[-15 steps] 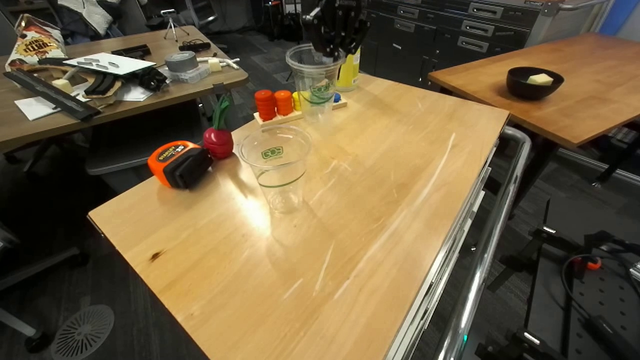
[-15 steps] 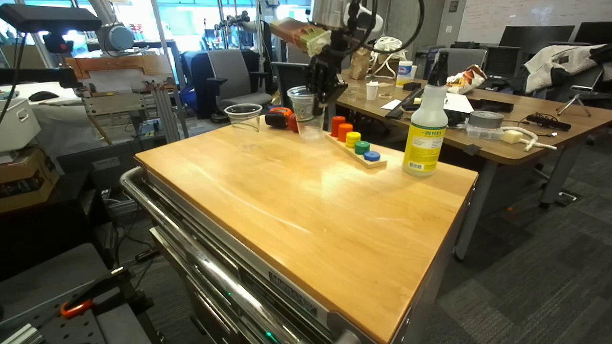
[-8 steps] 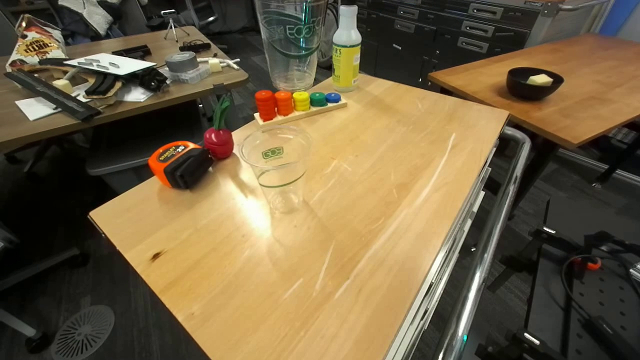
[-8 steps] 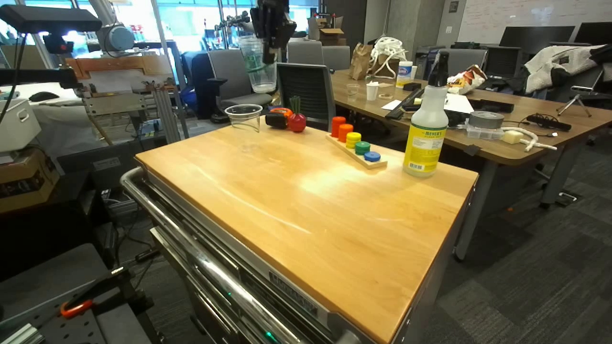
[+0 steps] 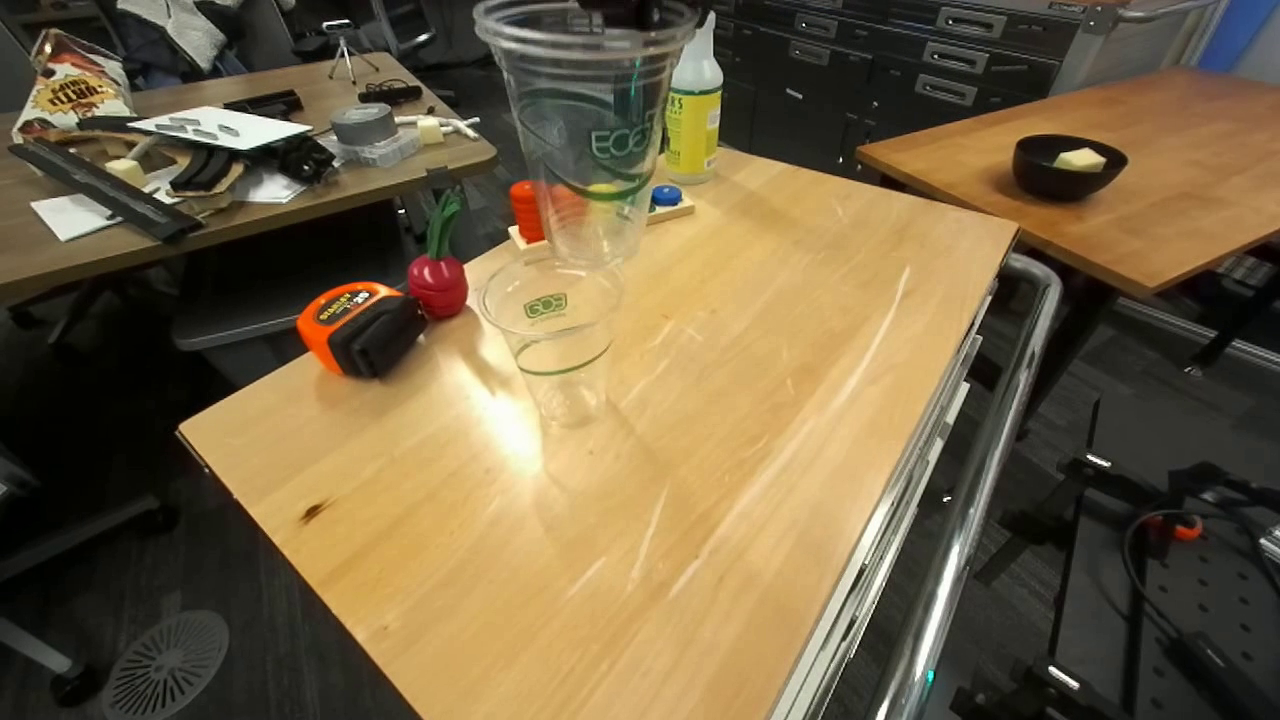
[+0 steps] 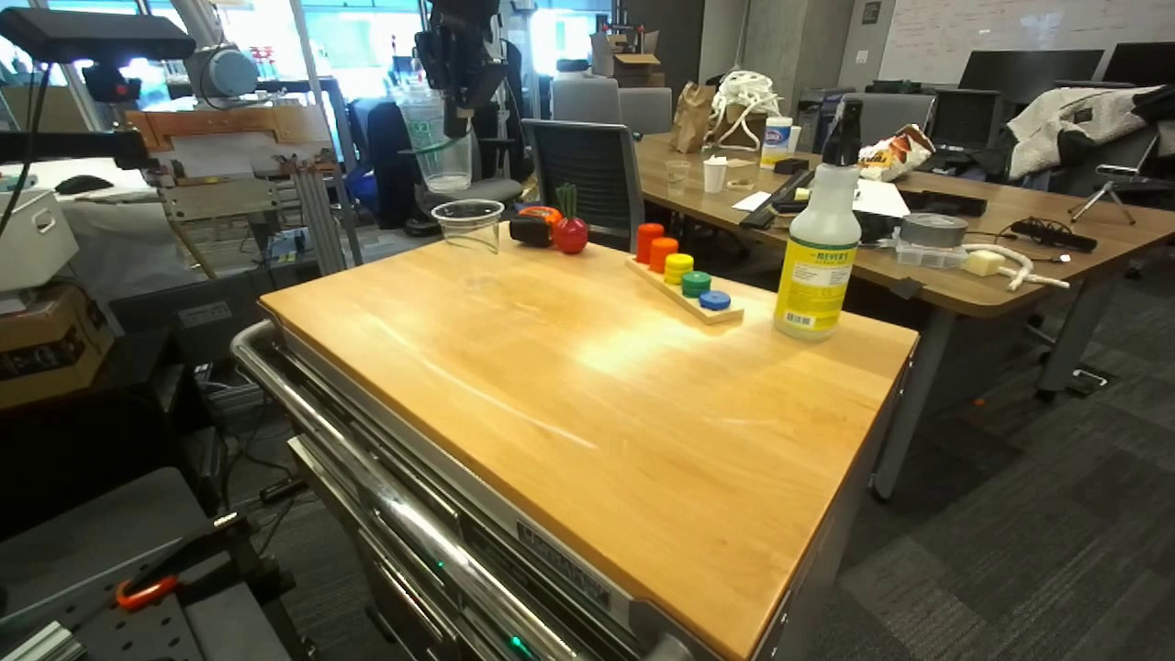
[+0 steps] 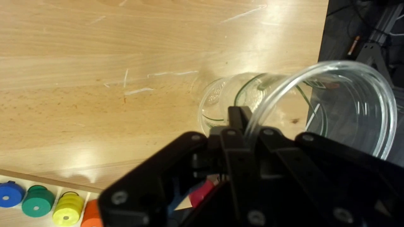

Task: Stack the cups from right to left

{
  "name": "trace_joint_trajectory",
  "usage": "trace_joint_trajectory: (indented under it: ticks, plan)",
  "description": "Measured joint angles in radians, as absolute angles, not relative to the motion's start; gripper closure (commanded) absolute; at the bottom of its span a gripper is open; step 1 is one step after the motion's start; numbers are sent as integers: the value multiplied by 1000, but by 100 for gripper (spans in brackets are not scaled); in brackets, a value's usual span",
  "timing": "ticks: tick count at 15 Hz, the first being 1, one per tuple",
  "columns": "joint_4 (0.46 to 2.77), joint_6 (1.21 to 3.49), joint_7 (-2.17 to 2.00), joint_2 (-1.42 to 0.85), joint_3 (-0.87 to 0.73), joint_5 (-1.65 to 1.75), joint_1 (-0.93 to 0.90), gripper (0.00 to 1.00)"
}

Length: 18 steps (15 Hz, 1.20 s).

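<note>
My end effector (image 7: 247, 130) is clamped on the rim of the held cups (image 5: 590, 130). Double lip, so I read two nested. They hang rim up, close to upright, in the air over the counter (image 6: 551, 386). The target cup (image 5: 555, 340) stands upright on it, lower and near. My call: lining up for the last nesting, not yet in.

Handling: thin clear plastic. I'd expect very light, springy walls, slick, easy to dent or split. Keep force low. Rim is the right hold: stiffest part, leaves the base free to enter. It's a one-sided pinch though, so the base may swing; go slow. The target cup will likely skid or tip if clipped.

Views: in an exterior view the base of the held cups overlaps the target cup's lip, looks nearly seated. Don't trust it. In an exterior view the held cups (image 6: 439, 138) sit clear of the target cup (image 6: 468, 239), higher and off to one side. Only the wrist view shows the lip running through the pinch; there the clear walls overlap and I can't sort whose base is whose.
</note>
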<state>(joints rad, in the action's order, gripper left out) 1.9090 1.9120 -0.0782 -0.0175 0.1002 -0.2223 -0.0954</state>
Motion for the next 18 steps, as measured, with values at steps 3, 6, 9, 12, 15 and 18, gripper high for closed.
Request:
trace_joint_trajectory:
  ticks: [3, 6, 9, 12, 15, 18]
  plan:
    - [1952, 1998, -49, -21, 101, -222, -96, 99]
    - [1968, 2061, -35, -29, 101, -223, -96, 99]
    - [1970, 2087, -28, -40, 103, -223, -97, 99]
    - [1970, 2090, -24, -60, 107, -223, -100, 99]
    - [1970, 2090, -19, -91, 112, -223, -102, 99]
    - [1970, 2092, -6, -124, 115, -223, -103, 70]
